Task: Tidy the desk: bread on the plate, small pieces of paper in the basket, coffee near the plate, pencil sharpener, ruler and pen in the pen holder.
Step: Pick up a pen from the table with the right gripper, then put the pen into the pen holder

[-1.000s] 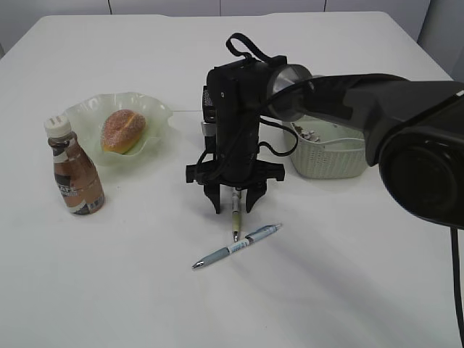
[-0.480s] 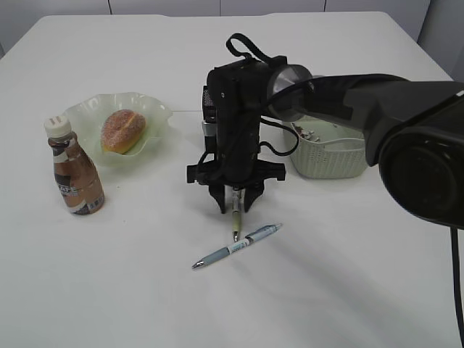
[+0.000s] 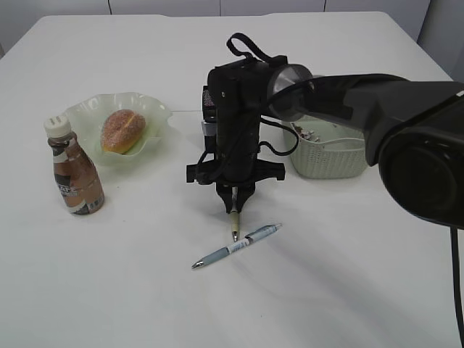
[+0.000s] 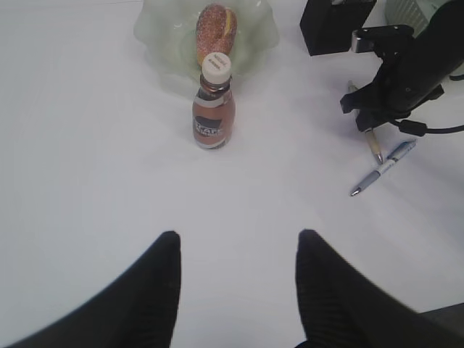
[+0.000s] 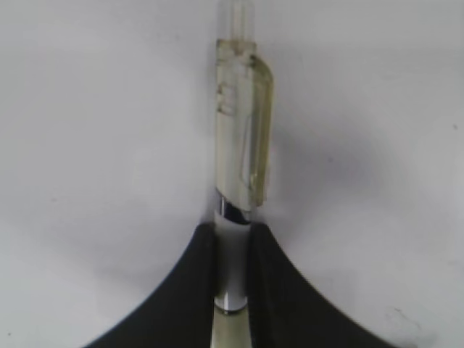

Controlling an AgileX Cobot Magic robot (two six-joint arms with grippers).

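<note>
White tabletop (image 3: 348, 275) fills the scene, and nearest the exterior camera a blue-and-silver click pen (image 3: 237, 246) lies flat on it, not yet collected. Just beyond, the right gripper (image 3: 233, 205) points straight down, its black fingers (image 5: 174, 290) pressed together on the barrel of a pale, clear-clipped pen (image 5: 239, 167), whose tip hangs just beside the blue one. The grip looks set for carrying it to the black pen holder (image 4: 335, 25), which stands behind the arm. To the left a brown coffee bottle with a white cap (image 3: 72, 168) stands upright next to the frilled pale-green glass plate (image 3: 156, 112) holding the sugared bread roll (image 3: 122, 130), both apparently already in place. Farther right, the pale woven basket (image 3: 330, 163) holds small scraps. Meanwhile the left gripper (image 4: 235, 290) hovers spread wide above bare table, holding nothing.
</note>
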